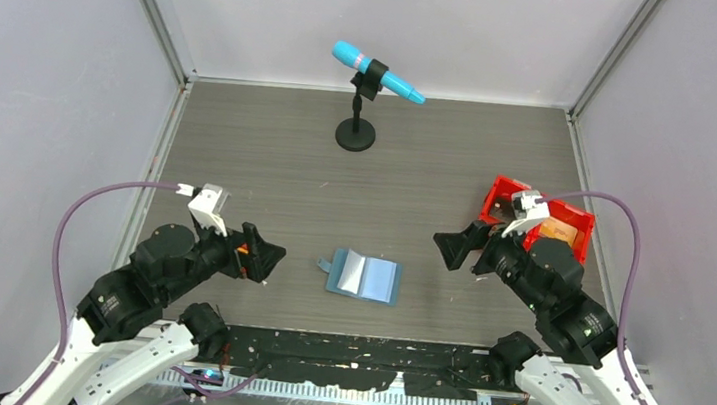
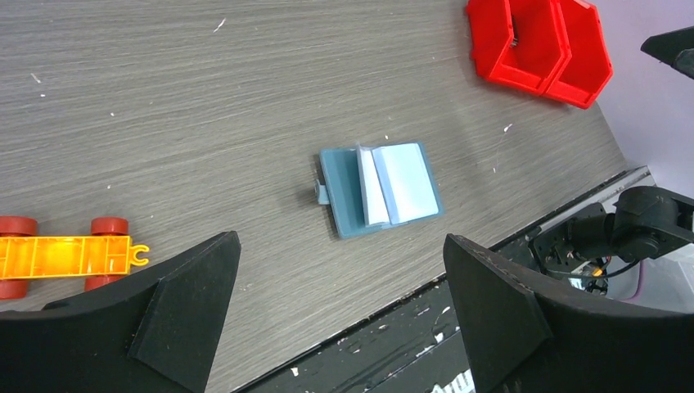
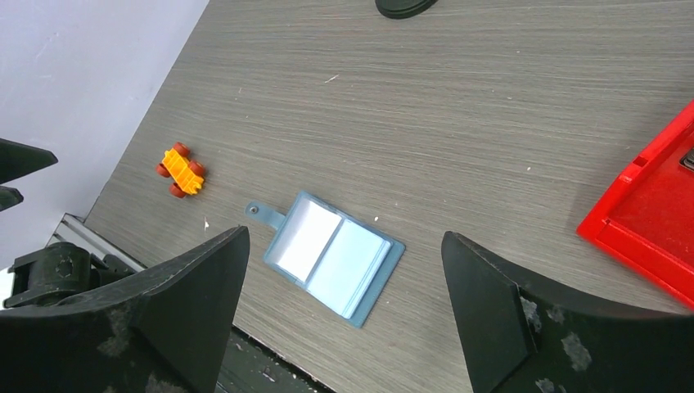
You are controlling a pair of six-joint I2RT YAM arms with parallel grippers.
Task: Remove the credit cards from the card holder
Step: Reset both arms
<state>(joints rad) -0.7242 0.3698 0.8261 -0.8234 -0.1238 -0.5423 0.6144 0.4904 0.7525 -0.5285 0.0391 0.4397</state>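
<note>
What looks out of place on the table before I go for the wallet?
A small orange toy chassis with red wheels lies near the left edge, unrelated to the job. The card holder lies open, slightly skewed.

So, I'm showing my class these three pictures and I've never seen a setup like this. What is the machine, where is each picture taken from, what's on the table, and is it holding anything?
The machine is two robot arms bolted at the near edge of a grey table. The wide picture looks down from above and behind them. The other two come from cameras on each wrist, so the black wedges at the bottom are that arm's own fingers.

The left gripper and the right gripper are both open and hold nothing.

Between the arms lies the card holder, a small teal-blue wallet spread open. No cards show clearly. Also there: a red bin, a blue microphone on a stand, and a small orange toy cart with red wheels.
</note>
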